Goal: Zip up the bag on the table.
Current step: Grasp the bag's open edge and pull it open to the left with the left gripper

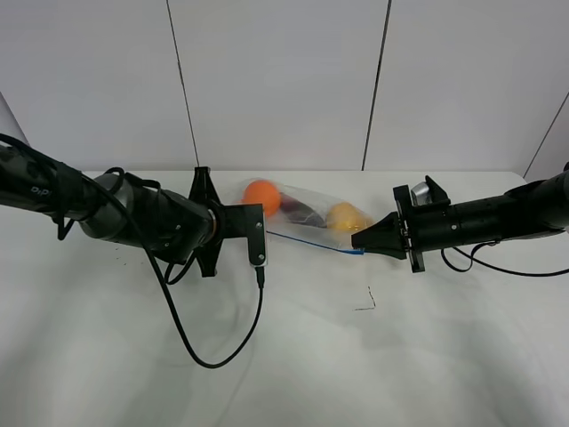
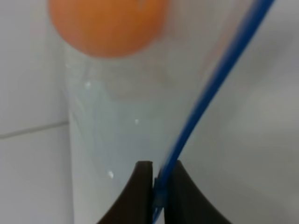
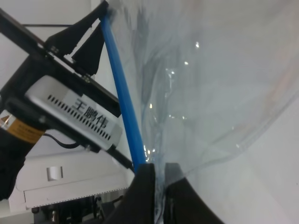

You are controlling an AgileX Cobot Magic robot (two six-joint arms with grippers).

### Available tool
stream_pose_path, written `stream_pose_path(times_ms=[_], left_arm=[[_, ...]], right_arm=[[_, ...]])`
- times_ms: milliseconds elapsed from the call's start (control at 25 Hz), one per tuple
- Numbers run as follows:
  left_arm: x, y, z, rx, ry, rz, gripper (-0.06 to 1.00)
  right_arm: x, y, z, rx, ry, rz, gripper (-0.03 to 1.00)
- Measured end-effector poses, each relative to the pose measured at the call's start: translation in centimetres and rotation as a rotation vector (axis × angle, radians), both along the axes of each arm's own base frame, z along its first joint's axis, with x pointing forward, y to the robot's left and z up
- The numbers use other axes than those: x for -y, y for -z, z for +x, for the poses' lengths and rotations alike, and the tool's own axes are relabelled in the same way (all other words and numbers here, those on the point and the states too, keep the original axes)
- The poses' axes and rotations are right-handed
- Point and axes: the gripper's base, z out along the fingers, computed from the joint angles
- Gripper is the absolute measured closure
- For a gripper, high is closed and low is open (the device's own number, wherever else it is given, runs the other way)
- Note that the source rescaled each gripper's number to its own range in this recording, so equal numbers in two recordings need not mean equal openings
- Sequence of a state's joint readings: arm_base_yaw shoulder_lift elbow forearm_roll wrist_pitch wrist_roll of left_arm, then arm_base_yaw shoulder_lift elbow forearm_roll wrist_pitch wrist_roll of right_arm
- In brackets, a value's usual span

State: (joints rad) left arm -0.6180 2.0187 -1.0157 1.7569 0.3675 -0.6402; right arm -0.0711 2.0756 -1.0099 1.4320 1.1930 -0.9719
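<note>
- Bag: clear plastic, lies on white desk at approx 12 o'clock of desk centre, near the far edge.
- Inside: orange at 9 o'clock end, dark eggplant mid, pear at 3 o'clock end.
- Blue zip strip runs along bag's 6 o'clock edge, pulled straight btwn the arms.
- Left claw: pinched tight on strip at 9 o'clock end.
- Right claw: pinched narrow on strip w/ some film at 3 o'clock end.
- Step, prob: strip gripped at both ends, sealing pass in hand; can't tell how much is already pressed shut.
- Next, I'd say: one claw anchors, other slides along strip w/ steady pinch. Needs tension, straight travel, no tugging the bag off the desk.
</note>
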Motion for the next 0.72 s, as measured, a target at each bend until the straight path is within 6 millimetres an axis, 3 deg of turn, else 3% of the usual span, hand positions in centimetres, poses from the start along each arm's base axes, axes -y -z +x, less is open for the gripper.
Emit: stream_pose_path(times_ms=[720], left_arm=[[-2.8,0.4,0.9,-0.002,-0.081,0.031,0.94]], right_arm=[[0.0,0.1,-0.1,-0.001,-0.015,-0.009,0.97]])
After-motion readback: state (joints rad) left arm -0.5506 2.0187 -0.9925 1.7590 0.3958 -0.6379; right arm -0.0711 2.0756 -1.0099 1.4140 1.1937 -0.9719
